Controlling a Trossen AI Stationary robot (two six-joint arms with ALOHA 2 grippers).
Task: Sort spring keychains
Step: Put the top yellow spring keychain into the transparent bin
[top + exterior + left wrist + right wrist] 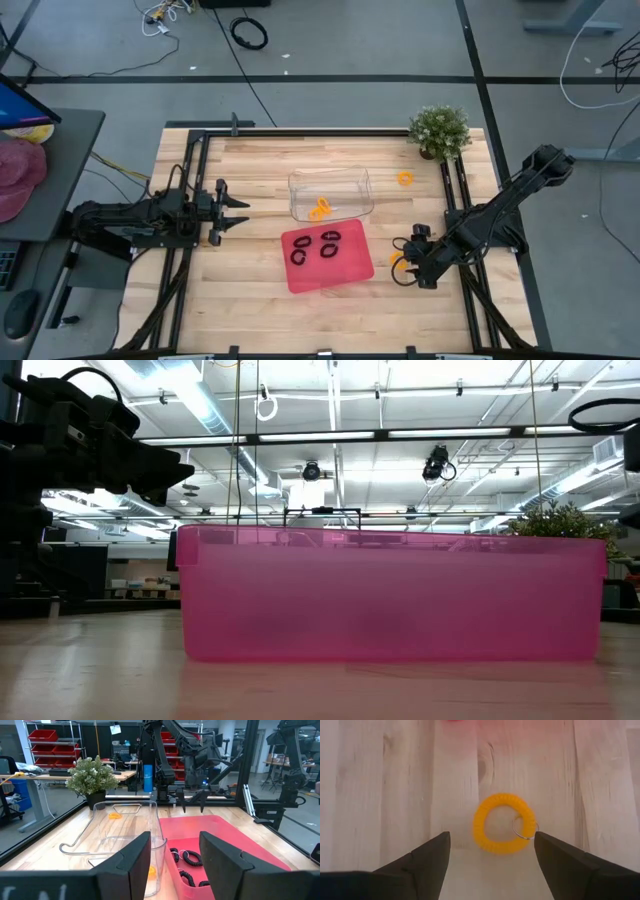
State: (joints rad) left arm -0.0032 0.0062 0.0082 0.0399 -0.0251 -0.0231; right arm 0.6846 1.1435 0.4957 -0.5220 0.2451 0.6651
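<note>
The right tool (491,851) hangs over an orange spring keychain (503,823) lying flat on the table (250,300) near its right edge, just beside the red tray (300,275); its fingers are spread wide, one to each side of the loop, grasping nothing. To take it well, the tool should probably drop straight down until the fingertips reach the wood, with one finger inside the coil or both straddling it, clear of the small metal ring (524,827), then close gently. The left tool (240,212) waits half spread and empty near the left edge. The red tray holds four black coils (329,237). The clear bin (340,183) beside it holds orange coils (320,209), number unclear. Another orange loop (405,179) lies loose near the plant (440,130) at the far right corner
</note>
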